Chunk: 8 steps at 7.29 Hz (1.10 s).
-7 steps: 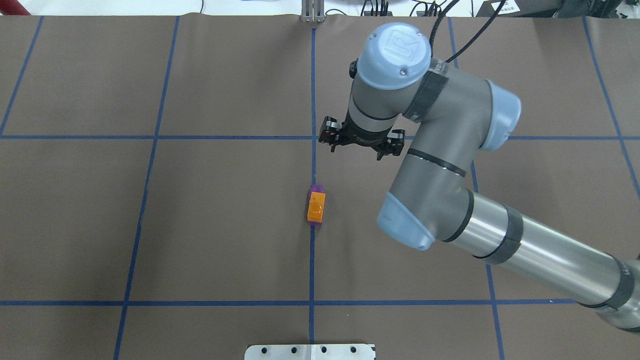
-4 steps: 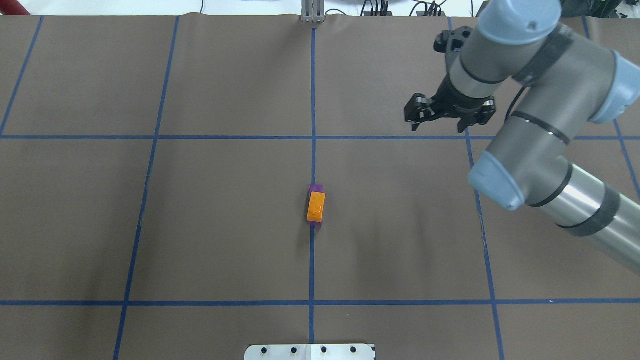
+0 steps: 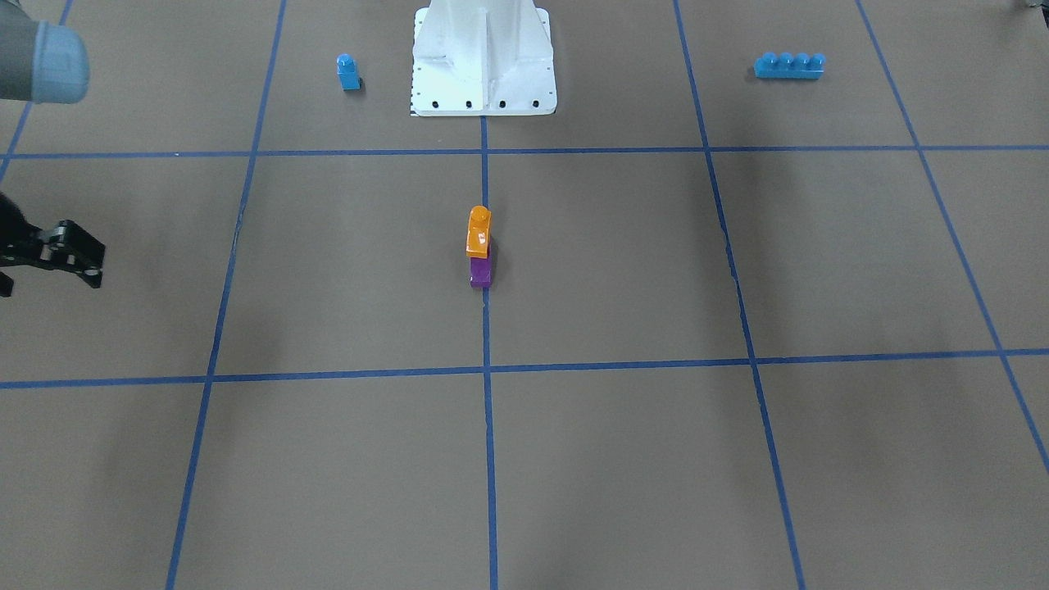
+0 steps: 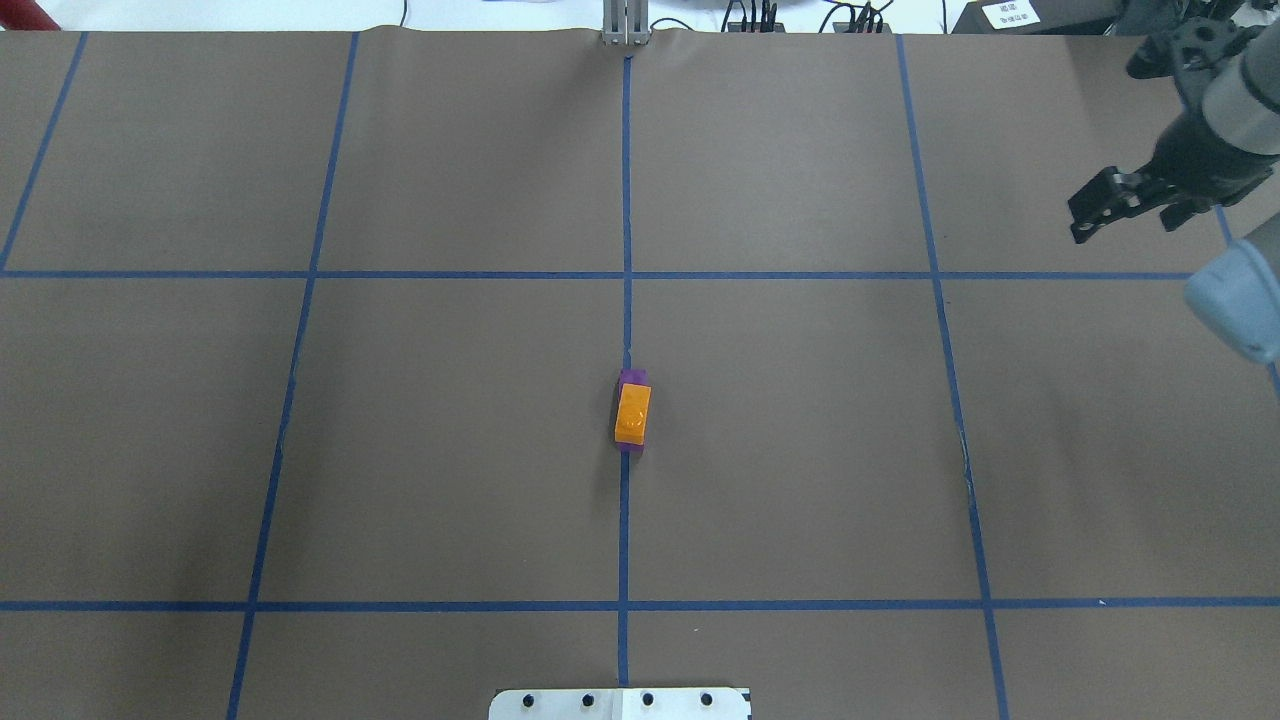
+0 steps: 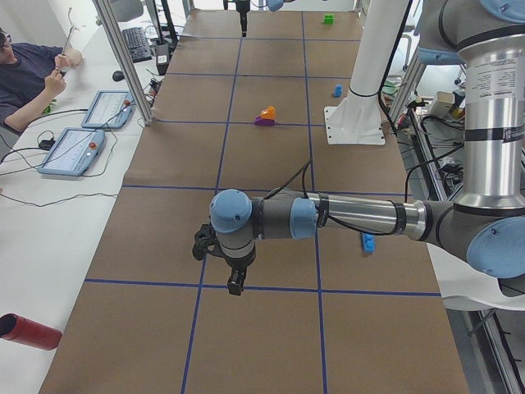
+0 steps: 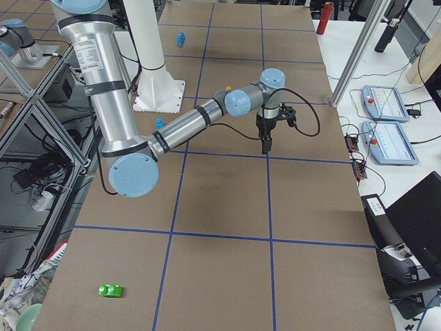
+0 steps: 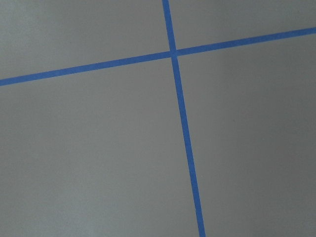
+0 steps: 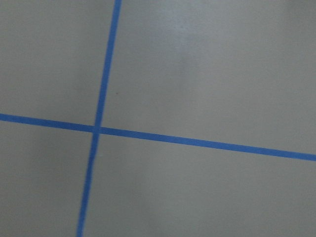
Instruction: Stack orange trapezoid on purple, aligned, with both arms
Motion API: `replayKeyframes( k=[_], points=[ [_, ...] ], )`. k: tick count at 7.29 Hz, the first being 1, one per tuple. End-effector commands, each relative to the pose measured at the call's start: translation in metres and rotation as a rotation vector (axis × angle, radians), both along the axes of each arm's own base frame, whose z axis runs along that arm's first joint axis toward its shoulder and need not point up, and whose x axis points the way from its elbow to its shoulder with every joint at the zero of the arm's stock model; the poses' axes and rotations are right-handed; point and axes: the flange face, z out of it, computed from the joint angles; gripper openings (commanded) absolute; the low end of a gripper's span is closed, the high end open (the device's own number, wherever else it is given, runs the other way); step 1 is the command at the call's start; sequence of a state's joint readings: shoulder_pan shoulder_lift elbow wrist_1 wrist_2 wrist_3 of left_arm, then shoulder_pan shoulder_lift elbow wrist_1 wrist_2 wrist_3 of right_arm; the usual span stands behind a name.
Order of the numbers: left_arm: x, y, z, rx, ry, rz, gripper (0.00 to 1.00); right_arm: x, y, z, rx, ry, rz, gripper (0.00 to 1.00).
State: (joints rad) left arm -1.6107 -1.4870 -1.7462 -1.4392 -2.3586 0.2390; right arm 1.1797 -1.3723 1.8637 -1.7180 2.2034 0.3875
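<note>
The orange trapezoid sits on the purple block at the table's centre, on the middle tape line. Nothing holds it. The stack also shows in the front view, orange over purple, and in the left side view. My right gripper is open and empty, far to the right of the stack near the table's edge; it also shows in the front view. My left gripper shows only in the left side view, far from the stack; it is empty, but I cannot tell whether it is open. Both wrist views show only bare mat and tape.
A small blue single-stud block and a long blue four-stud brick lie either side of the white robot base. A green block lies far off. An operator and tablets are beside the table.
My right arm has swung away from above the stack, to the right and towards the table's edge. The orange-on-purple stack has not moved.
</note>
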Motion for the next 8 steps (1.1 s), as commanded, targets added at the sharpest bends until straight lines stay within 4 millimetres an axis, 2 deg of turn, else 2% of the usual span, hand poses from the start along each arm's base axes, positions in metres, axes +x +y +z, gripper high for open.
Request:
replayKeyframes(
  k=[1,2,3,4,5,6,7,8],
  points=[
    [0.000,-0.003,-0.008,0.031,0.007,0.000,1.00,0.108,0.037,0.085,-0.013,0.007,-0.018,1.00],
    [0.000,-0.002,-0.006,0.027,0.006,-0.001,1.00,0.140,0.061,0.119,-0.028,0.017,-0.029,1.00],
    [-0.001,0.000,-0.003,0.018,-0.003,-0.003,1.00,0.152,0.085,0.148,-0.068,0.029,-0.035,1.00],
    [-0.001,0.001,-0.003,0.016,-0.002,-0.006,1.00,0.162,0.102,0.162,-0.090,0.032,-0.029,1.00],
    [-0.001,0.002,-0.003,0.014,-0.002,-0.006,1.00,0.175,0.114,0.173,-0.073,0.030,-0.052,1.00],
    [-0.001,0.003,-0.001,0.011,-0.001,-0.007,1.00,0.186,0.121,0.175,-0.068,0.012,-0.042,1.00],
    [-0.001,0.008,0.003,0.001,-0.001,-0.007,1.00,0.189,0.136,0.179,-0.063,0.010,-0.030,1.00],
    [-0.001,0.008,0.003,0.001,-0.001,-0.007,1.00,0.189,0.142,0.181,-0.043,0.005,-0.027,1.00]
  ],
)
